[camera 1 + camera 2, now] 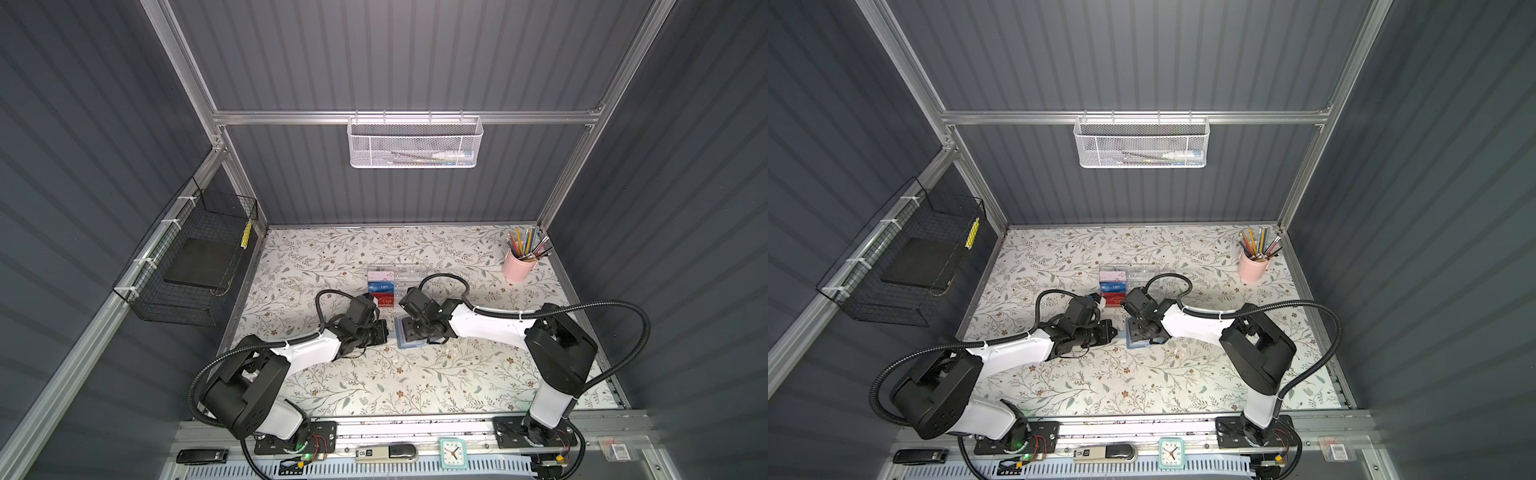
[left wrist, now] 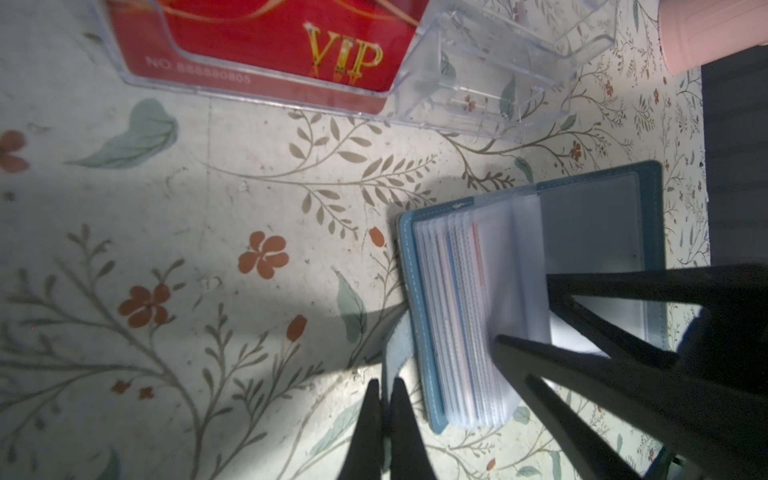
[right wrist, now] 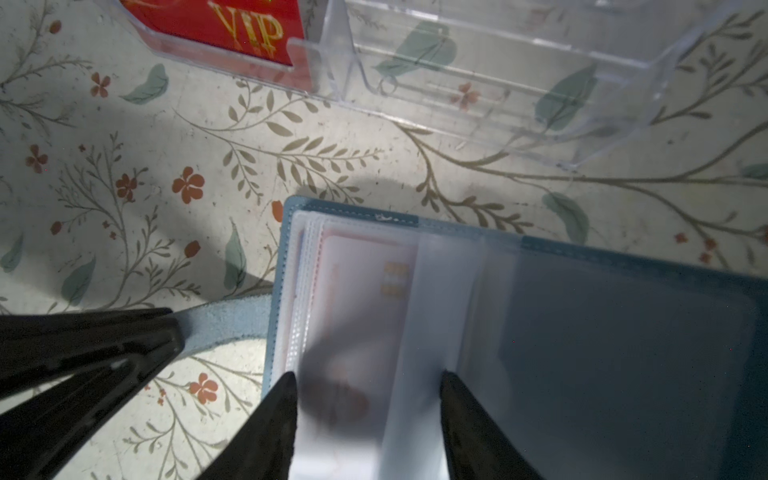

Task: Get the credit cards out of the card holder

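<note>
In both top views the card holder (image 1: 405, 343) lies open in the middle of the flowered desk (image 1: 332, 374). It is largely hidden under the right gripper (image 1: 410, 329), which points down onto it. The left gripper (image 1: 385, 331) meets it from the left. Just behind stands a clear acrylic box (image 1: 411, 275). Its left compartments hold a pink-white card (image 1: 380, 274) farthest back, then a blue credit card (image 1: 380, 286), then a red VIP card (image 1: 384, 300) nearest the arms. A pink pencil cup (image 1: 515, 266) stands well apart in the far right corner.

In the left wrist view the left gripper (image 2: 387, 395) has its jaws closed on the holder's pale strap (image 2: 395, 345). The other arm's black fingers (image 2: 623, 284) cover part of the clear sleeves (image 2: 469, 311).

In the right wrist view the right gripper (image 3: 368, 378) has its jaws apart and grips nothing. A blurred sleeve leaf stands between them. A pale card (image 3: 365, 291) with a gold chip sits in one sleeve. Whether a blue card remains inside cannot be told.
</note>
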You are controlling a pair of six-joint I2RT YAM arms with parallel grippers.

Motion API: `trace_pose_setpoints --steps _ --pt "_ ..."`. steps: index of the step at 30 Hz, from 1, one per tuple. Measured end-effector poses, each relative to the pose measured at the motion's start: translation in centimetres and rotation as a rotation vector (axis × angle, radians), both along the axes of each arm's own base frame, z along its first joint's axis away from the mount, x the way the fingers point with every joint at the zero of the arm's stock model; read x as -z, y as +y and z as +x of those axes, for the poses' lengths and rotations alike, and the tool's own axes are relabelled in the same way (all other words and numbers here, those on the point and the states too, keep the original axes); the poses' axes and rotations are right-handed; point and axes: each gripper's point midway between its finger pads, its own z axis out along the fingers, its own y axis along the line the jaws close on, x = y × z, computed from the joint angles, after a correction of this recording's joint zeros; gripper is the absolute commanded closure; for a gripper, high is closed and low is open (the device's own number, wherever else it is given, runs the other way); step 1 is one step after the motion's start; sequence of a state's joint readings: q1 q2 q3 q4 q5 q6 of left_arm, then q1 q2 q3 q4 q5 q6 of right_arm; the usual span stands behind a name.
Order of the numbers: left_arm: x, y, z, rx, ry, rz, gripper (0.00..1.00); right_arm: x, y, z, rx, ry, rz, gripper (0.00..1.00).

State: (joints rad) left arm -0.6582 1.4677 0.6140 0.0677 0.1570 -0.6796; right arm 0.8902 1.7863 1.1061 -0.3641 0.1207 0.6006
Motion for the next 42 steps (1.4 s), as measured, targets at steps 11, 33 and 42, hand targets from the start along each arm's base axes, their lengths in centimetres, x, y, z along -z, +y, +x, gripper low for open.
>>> trace_pose_setpoints --steps 11,33,42 --pt "0.0 0.1 0.1 -0.004 0.0 0.0 1.0 0.2 0.1 0.4 0.004 -0.01 -0.02 0.44" --pt "0.0 0.1 0.1 -0.005 0.0 0.0 1.0 -1.6 -3.4 0.4 0.045 -0.071 -0.08 0.44" --pt "0.0 0.1 0.1 -0.005 0.0 0.0 1.0 -1.4 -6.6 0.4 0.09 -0.073 -0.119 0.44"
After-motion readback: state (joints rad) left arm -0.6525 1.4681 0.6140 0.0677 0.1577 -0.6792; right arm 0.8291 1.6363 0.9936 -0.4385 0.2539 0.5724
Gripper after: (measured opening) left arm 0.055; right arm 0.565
